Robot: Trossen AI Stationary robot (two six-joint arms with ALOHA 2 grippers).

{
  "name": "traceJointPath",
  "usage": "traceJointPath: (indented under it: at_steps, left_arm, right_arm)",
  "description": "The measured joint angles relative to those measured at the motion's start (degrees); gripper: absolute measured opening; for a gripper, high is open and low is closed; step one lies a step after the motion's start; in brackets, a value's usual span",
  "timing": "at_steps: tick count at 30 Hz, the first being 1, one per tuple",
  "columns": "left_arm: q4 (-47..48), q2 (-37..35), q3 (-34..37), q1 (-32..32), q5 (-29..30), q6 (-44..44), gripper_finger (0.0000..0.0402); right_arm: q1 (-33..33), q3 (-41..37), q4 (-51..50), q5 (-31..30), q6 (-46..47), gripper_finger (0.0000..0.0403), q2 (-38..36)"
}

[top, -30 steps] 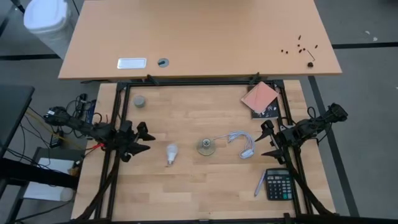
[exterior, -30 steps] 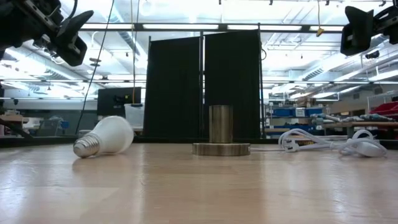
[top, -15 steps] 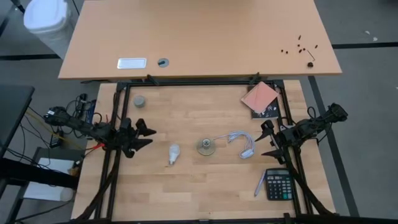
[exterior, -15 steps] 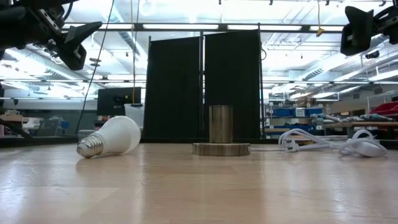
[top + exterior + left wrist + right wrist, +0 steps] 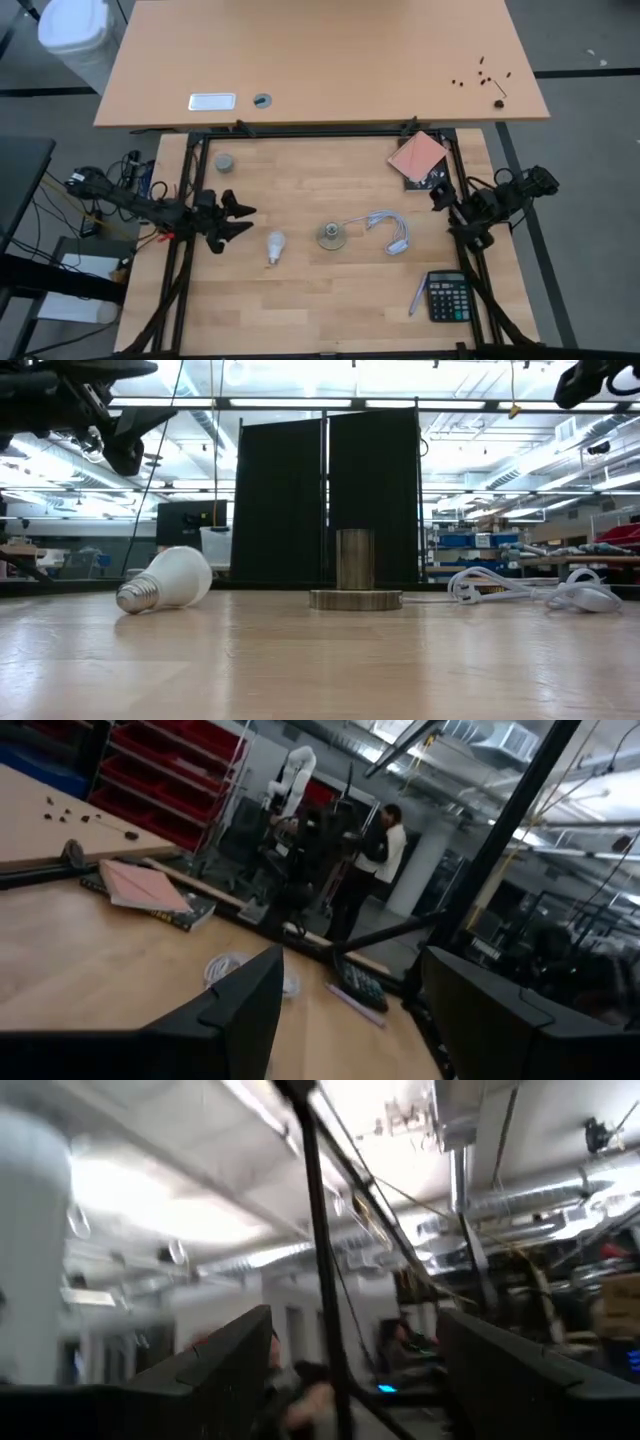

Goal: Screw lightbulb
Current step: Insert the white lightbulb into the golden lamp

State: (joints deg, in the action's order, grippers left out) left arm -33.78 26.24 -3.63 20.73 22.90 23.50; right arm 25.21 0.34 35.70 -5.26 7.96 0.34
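The white lightbulb (image 5: 276, 245) lies on its side on the wooden table, its screw base (image 5: 137, 597) toward the near edge. The round metal socket (image 5: 331, 236) stands upright to its right (image 5: 354, 570), with a white cord (image 5: 385, 228) trailing right. My left gripper (image 5: 240, 219) hovers open just left of the bulb, raised above the table (image 5: 138, 405), nothing between its fingers (image 5: 350, 1010). My right gripper (image 5: 449, 213) stands open at the right edge, tipped upward (image 5: 350, 1370), well clear of the cord and high in the low view (image 5: 592, 378).
A small grey cap (image 5: 224, 162) sits at the far left, a pink notebook (image 5: 418, 157) at the far right, a calculator (image 5: 449, 296) and a pen (image 5: 417, 296) at the near right. A black frame (image 5: 320, 131) borders the table. People stand in the room beyond (image 5: 385, 850).
My right gripper has risen and tipped upward, so its wrist view now faces the ceiling. My left gripper has tipped up to about level, staying left of the bulb. The lightbulb has rocked slightly where it lies.
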Motion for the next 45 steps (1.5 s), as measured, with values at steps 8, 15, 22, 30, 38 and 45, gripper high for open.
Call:
traceJointPath:
  at_steps: [8, 15, 22, 30, 38, 45]
  left_arm:
    - [-2.6, 6.7, -4.7, 1.4, -0.3, -6.5, 0.0242]
    - [-2.6, 9.7, -7.4, 4.9, 5.9, -10.2, 0.0242]
    - [-2.5, 11.9, -7.4, 8.9, 11.4, -11.3, 0.0242]
    - [-2.7, 17.7, -7.4, 14.8, 21.0, -5.8, 0.0242]
    - [-1.6, 27.1, -11.7, 18.3, 30.2, -2.2, 0.0242]
    - [-0.5, 34.3, -18.0, 19.6, 33.3, -2.1, 0.0242]
  right_arm:
    - [-0.1, 0.0, -6.1, -3.0, 7.6, 0.0293, 0.8]
    - [-0.2, 1.1, -7.4, -13.1, 9.0, 0.0293, 5.8]
    - [-0.3, 3.9, -10.9, -12.9, 5.8, 0.0293, 15.5]
    - [-4.2, 17.2, -17.7, -11.0, 0.4, 0.0293, 32.0]
    - [-13.0, 31.0, -25.5, 1.1, -5.6, 0.0293, 49.3]
    - [-21.8, 38.6, -26.5, 15.3, -10.2, 0.0293, 62.8]
